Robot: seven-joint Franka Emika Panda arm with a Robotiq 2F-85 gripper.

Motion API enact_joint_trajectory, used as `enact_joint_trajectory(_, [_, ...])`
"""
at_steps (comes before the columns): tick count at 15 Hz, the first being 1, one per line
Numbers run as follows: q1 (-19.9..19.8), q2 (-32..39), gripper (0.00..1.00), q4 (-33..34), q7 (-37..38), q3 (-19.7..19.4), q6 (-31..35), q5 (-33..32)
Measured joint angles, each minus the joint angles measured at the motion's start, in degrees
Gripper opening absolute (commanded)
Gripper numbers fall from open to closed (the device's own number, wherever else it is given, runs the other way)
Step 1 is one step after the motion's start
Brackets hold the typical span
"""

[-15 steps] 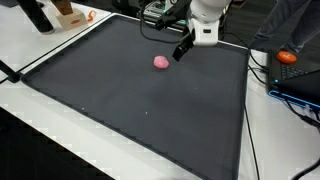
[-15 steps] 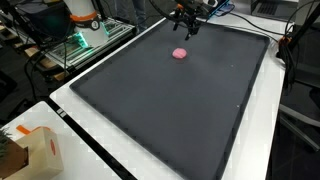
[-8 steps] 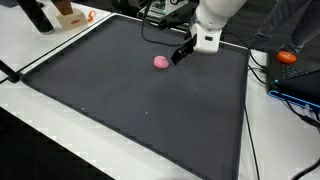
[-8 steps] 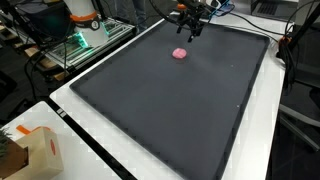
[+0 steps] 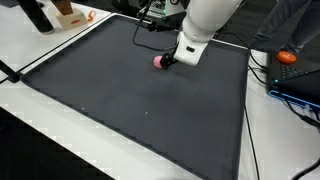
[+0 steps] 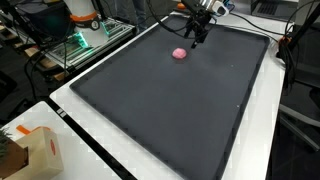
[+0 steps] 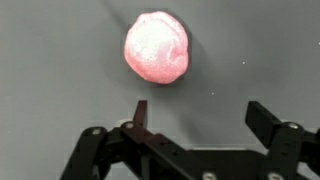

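A: One small pink lump (image 5: pixel 159 61) is all that lies on the black mat (image 5: pixel 120 100). It sits toward the far edge, nearer the far left corner than the far right in an exterior view.

B: And the gripper (image 5: pixel 167 62)?

A: Right beside the lump, low over the mat. From there I cannot tell whether a fingertip touches it.

B: The wrist view settles some of that. The gripper (image 7: pixel 200 115) has its jaws spread wide, with only bare mat (image 7: pixel 60 90) between them. The lump (image 7: pixel 156 47) sits ahead of the fingertips and apart from them. It lines up more with the finger on the picture's left than with the middle of the gap.

A: So it grasps nothing.

B: Nothing. The lump looks round and a bit glossy, resting on the mat by itself.

A: In an exterior view, the lump (image 6: pixel 180 54) again lies close to the far edge of the mat (image 6: pixel 170 110). The gripper (image 6: pixel 194 38) hangs just beyond it, toward that edge.

B: What stands around the worktop?

A: A cardboard box (image 6: pixel 35 150) sits at the near left corner of the white table (image 6: pixel 105 130) in that view. An orange object (image 5: pixel 287 57) lies off the mat's right edge, well apart from the lump.
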Motion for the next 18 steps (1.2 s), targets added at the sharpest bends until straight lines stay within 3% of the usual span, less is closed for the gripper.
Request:
enact_joint_trajectory(7, [-3.99, 2.4, 1.0, 5.56, 8.67, -4.26, 2.27, 6.0])
enact_joint_trajectory(18, [-8.11, 0.58, 1.0, 4.22, 28.16, -9.69, 4.28, 14.42])
